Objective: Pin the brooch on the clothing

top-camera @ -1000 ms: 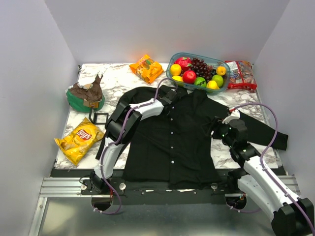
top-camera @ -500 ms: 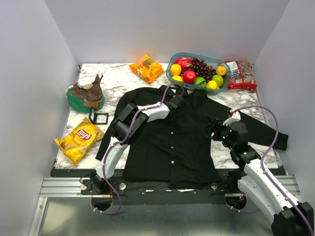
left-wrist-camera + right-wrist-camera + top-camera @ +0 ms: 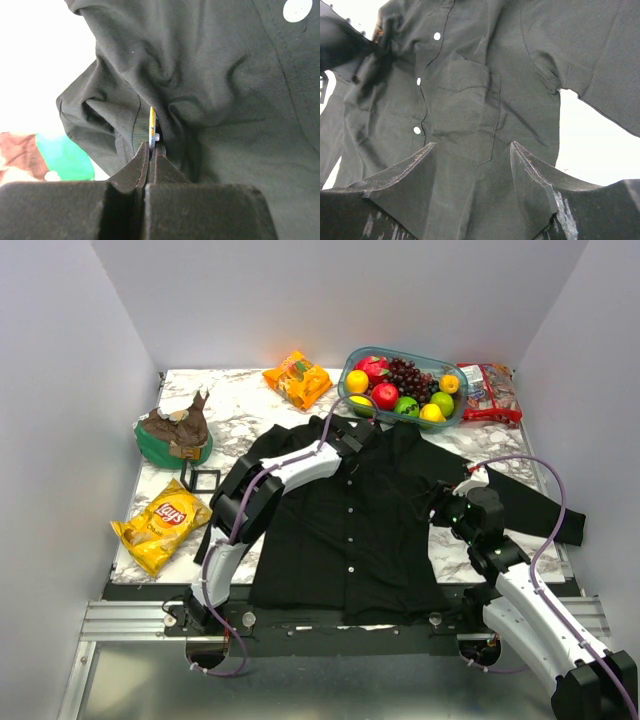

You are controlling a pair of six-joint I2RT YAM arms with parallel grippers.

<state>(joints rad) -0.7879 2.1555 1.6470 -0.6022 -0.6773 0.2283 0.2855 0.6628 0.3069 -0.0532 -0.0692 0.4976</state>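
My left pincer [image 3: 151, 147] is clamped on the thin pale-gold round brooch [image 3: 152, 121], edge-on and pointing straight ahead into a fold near the shoulder of the black button-up shirt [image 3: 235, 100]. My right pincer [image 3: 472, 144], jaws apart, hangs farther off over its front.

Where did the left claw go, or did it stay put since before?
Yes, it moved. The left gripper, shut on the brooch, has edged over the shirt, nearer the fruit basket.

Black long-sleeved fabric shirt [image 3: 350, 530] w/ small round white buttons [image 3: 436, 36]; thin round brooch disc [image 3: 152, 127] edge yellow-gold at left gripper [image 3: 151, 146] tip; desk [image 3: 240, 398] white-grey marble veining.
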